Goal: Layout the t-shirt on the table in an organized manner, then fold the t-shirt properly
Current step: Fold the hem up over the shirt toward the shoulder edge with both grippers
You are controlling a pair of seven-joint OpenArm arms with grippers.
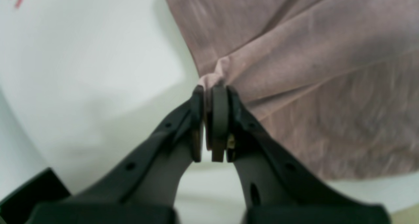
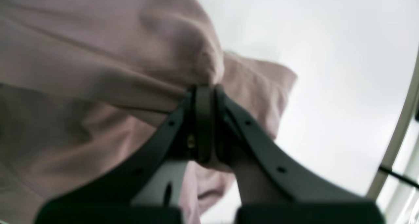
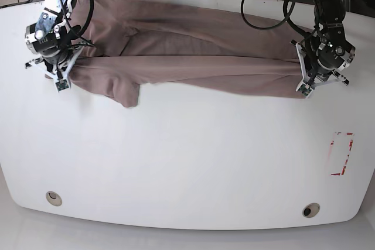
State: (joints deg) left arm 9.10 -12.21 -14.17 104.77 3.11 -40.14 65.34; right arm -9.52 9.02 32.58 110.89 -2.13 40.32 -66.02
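t-shirt (image 3: 187, 57) stretched across table (image 3: 187, 162), both hands, left (image 1: 209, 89) and right (image 2: 204, 88), seemingly pinching its edges.

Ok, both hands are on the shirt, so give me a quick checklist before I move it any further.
1. Left hand shut on the t-shirt: ok.
2. Right hand shut on the shirt: ok.
3. Shirt stretched between the two hands: ok.
4. Shirt lying flat: not ok, a long fold runs across it and a flap hangs toward the front.
5. Bare table in front for laying it out: ok.
6. Which part each hand grips, hem or shoulder: cannot tell.
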